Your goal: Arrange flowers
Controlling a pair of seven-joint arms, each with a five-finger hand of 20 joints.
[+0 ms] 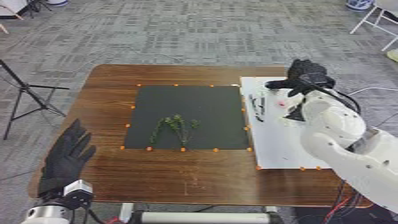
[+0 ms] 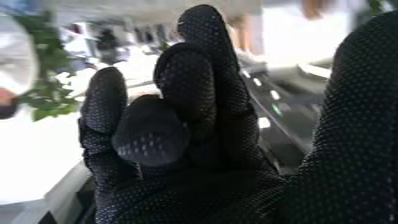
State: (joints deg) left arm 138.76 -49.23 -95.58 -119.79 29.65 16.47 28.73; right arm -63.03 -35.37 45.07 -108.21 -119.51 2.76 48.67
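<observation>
Holds right hand point(image 1: 308, 76) over the white board point(image 1: 286, 150), thumb apart from loosely raised fingers; has left hand point(image 1: 62, 160), fingers straight, at the table's point(image 1: 200, 185) left, and green sprigs point(image 1: 175, 120) on the dark mat point(image 1: 164, 100).

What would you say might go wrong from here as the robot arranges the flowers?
The black-gloved right hand is close to the small pink bloom on the white rectangular board, so lowering or sweeping it might knock or crush the bloom. The thin green leafy sprigs appear to lie loose on the dark rectangular mat, so a careless touch could shift them.
</observation>
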